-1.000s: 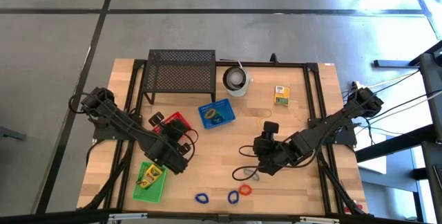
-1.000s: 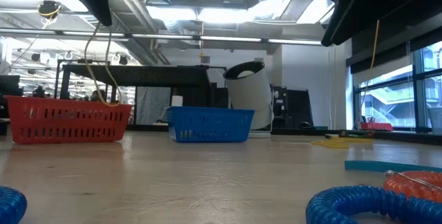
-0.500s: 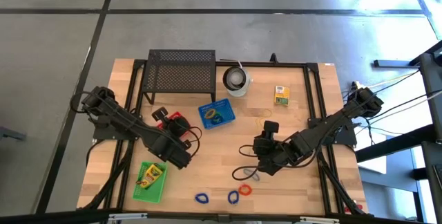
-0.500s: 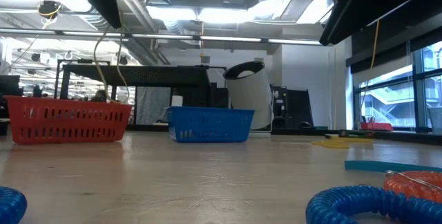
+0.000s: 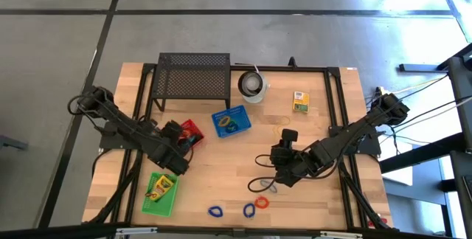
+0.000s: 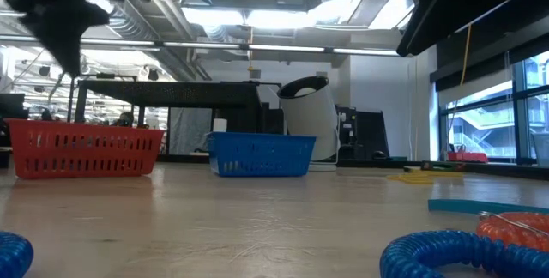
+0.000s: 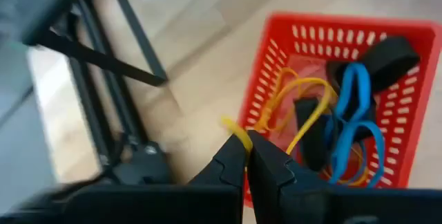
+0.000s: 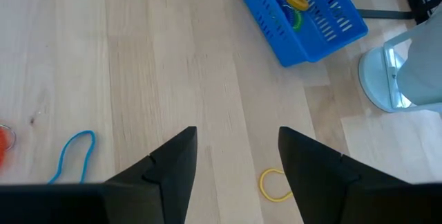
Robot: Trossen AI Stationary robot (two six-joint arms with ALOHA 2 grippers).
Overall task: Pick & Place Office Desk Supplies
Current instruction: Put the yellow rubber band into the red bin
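My left gripper (image 7: 245, 141) is shut on a thin yellow loop (image 7: 293, 99) just above the red basket (image 7: 387, 34), which holds blue loops (image 7: 352, 113) and black clips. In the high view it is at the red basket's (image 5: 193, 130) left side (image 5: 178, 139). My right gripper (image 8: 238, 172) stands open over bare wood at mid-table (image 5: 271, 184), touching nothing. A small yellow loop (image 8: 273, 184) and a thin blue loop (image 8: 72, 156) lie flat ahead of it. My left gripper pinches the yellow loop at one end (image 7: 233, 128) between its two fingertips. The fingers slant down toward the red basket. The rest of the loop trails slack from the tips over the basket's inside; whether it touches what lies there, I cannot tell.
A blue basket (image 5: 231, 121) holds yellow and green items. A green basket (image 5: 160, 192) at the near left holds a crayon box; another box (image 5: 299, 101) lies at the far right. Blue loops (image 5: 214, 212) and an orange one (image 5: 262, 203) lie near the front edge. Mesh stand (image 5: 193, 77) and white cup (image 5: 252, 85) stand at the back.
My left gripper has moved toward the table's left edge and down to the red basket, rolling as it went and staying shut on the yellow loop. The loop, which already hung down to about the basket's rim, has come down with it.
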